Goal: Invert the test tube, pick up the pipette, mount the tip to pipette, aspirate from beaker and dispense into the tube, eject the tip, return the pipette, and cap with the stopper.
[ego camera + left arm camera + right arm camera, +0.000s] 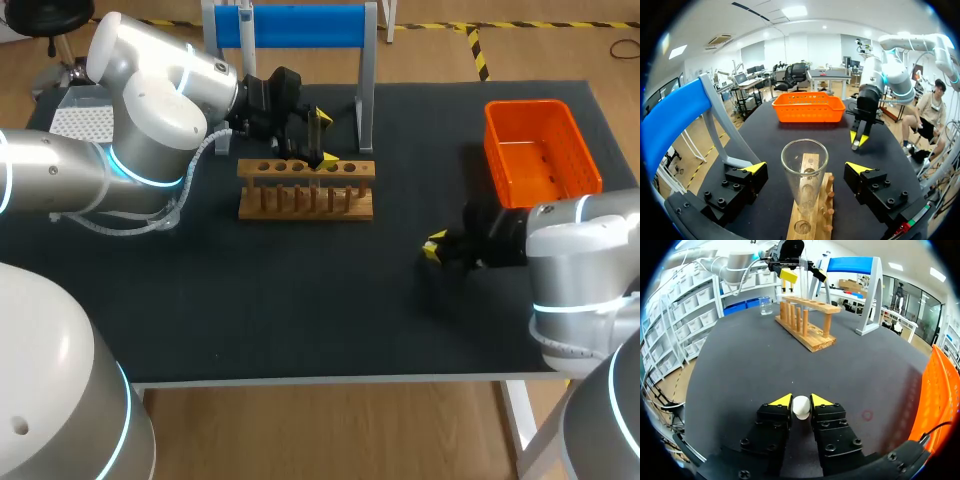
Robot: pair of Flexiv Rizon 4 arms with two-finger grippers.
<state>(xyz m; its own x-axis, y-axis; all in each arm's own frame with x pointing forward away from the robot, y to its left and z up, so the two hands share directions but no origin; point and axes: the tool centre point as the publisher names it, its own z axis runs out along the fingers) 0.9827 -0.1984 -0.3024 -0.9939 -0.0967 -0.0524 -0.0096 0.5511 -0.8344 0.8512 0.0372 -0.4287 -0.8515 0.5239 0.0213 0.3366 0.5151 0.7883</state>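
Test tube (804, 185) is standing mouth-up in the wooden rack (306, 205), upper middle of the head view, and your left gripper (325, 138) hangs right over it. From the left wrist camera you can see its 2 fingers (752, 172) spread wide with the tube between them and a clear gap on each side, so nothing's gripped there.

Your right gripper (801, 401) is low over the black mat (300, 300), right of the middle in the head view and well apart from the rack. Its jaws are pinched on the little white stopper (801, 409), with 1 yellow tip touching each side.

Orange basket (540, 150) sits at the upper right, just behind that arm. Blue stand (300, 25) is at the top, behind the rack. The right wrist camera also catches a small glass beaker (766, 305) on the mat near the rack's far end.
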